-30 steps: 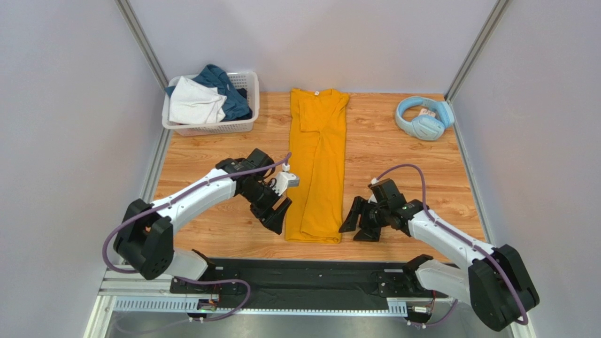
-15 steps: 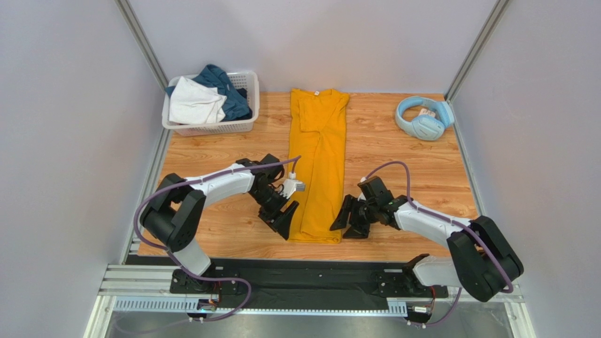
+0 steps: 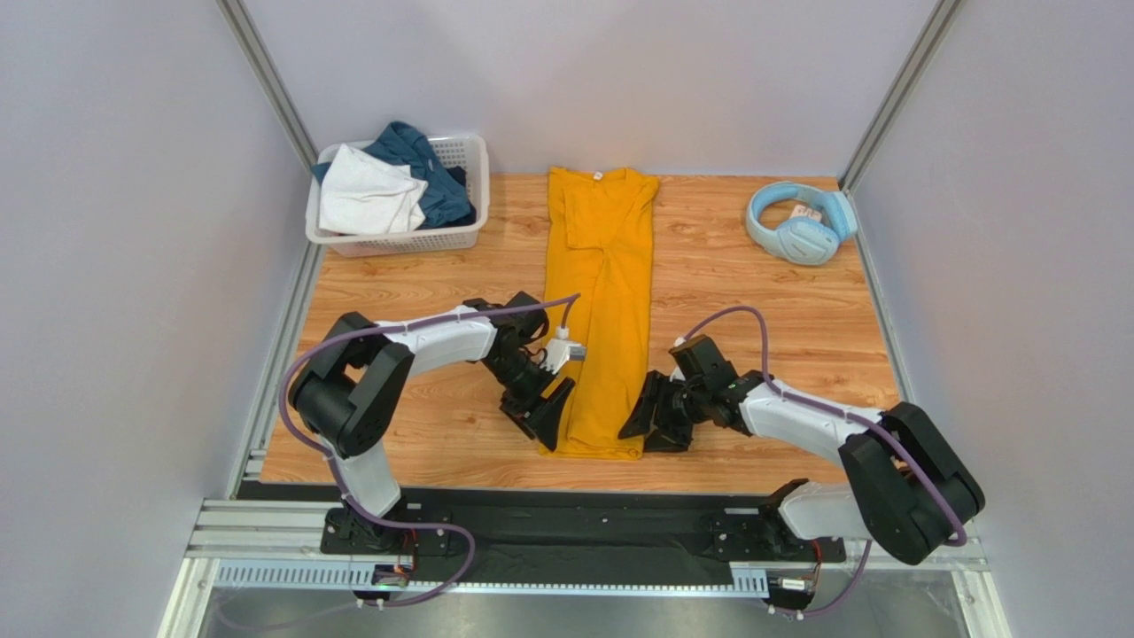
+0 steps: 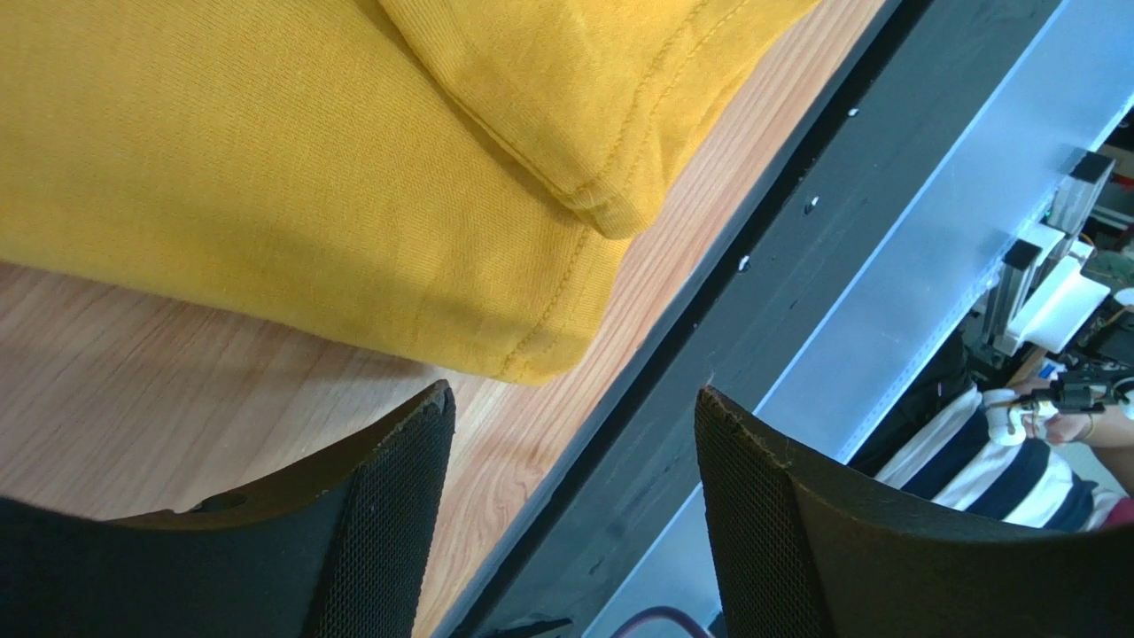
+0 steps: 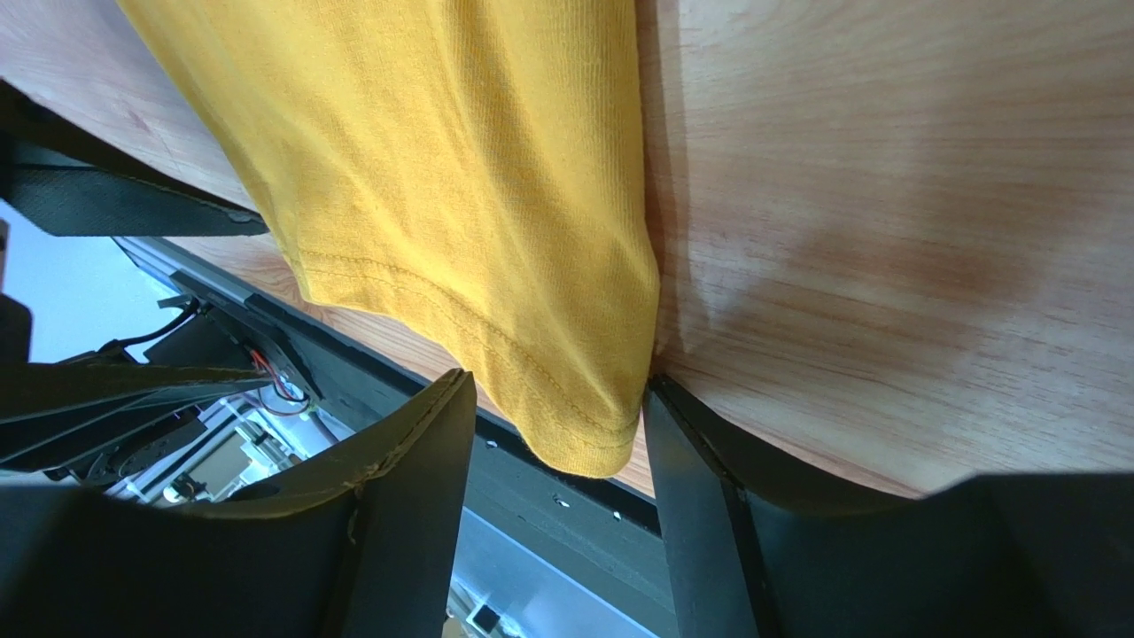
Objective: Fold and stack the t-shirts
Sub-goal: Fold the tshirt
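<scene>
Wood-grain tbl top (image 3: 759,319) w/ plain grey walls (image 3: 120,200), alu corner posts (image 3: 273,93), even light.

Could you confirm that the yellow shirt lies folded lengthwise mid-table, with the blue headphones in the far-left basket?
Not quite: the top view shows the headphones on the table at the far right, outside the basket. The yellow shirt does lie folded lengthwise mid-table.

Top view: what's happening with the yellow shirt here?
The yellow shirt lies on the table folded into a long strip. The left end effector is open just short of the near left hem corner; the right end effector is open with the near right corner between its fingers, not gripped. A white garment and a blue garment sit in the basket.
</scene>
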### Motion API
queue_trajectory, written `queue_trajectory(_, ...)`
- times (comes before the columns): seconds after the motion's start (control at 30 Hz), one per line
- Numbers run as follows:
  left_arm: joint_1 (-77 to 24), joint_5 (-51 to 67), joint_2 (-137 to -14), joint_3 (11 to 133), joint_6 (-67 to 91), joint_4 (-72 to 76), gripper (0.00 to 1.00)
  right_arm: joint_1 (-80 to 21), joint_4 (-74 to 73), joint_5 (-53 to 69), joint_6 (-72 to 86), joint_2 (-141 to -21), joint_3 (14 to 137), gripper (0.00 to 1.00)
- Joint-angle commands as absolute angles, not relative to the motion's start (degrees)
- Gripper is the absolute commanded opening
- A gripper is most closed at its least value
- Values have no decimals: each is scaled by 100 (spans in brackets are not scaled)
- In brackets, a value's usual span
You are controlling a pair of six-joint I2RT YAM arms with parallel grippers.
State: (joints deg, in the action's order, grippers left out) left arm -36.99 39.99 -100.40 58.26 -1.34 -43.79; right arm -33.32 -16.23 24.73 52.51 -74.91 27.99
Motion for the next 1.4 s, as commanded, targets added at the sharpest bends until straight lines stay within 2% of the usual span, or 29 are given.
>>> queue_trajectory(0.0,-3771,3894,-10116,5871,-97,-4315,73,-3427,-1476,2452,5361,-7444,2698,55)
queue_trajectory(0.43,-3990,3489,-10318,5862,-35,-4192,71,-3463,-1503,2487,5335,-7506,2777,54)
queue_trajectory(0.47,-4008,3515,-10440,5941,-44,-4236,67,-3463,-1512,2496,5335,-7515,2777,52)
queue_trajectory(0.5,-4051,3542,-10494,5994,-53,-4254,58,-3472,-1512,2496,5344,-7515,2769,52)
queue_trajectory(0.6,-4069,3560,-10713,6170,-105,-4351,50,-3498,-1512,2505,5379,-7480,2716,50)
queue_trajectory(0.7,-4069,3524,-10749,6179,-106,-4351,54,-3507,-1503,2505,5388,-7444,2637,50)
queue_trajectory(0.97,-4069,3481,-10653,6126,-105,-4333,55,-3542,-1354,2575,5388,-7725,2821,45)
queue_trajectory(1.13,-4069,3428,-10643,6248,-175,-4429,39,-3551,-1353,2566,5405,-7717,2786,35)
queue_trajectory(1.23,-4069,3393,-10626,6441,-263,-4587,21,-3551,-1432,2540,5405,-7629,2795,29)
queue_trajectory(1.27,-4069,3375,-10600,6468,-290,-4623,9,-3551,-1467,2531,5405,-7542,2821,27)
queue_trajectory(1.33,-4061,3340,-10469,6547,-334,-4693,0,-3551,-1634,2496,5353,-7471,2874,26)
queue_trajectory(1.37,-4061,3305,-10407,6557,-404,-4719,0,-3551,-1687,2487,5326,-7427,2935,24)
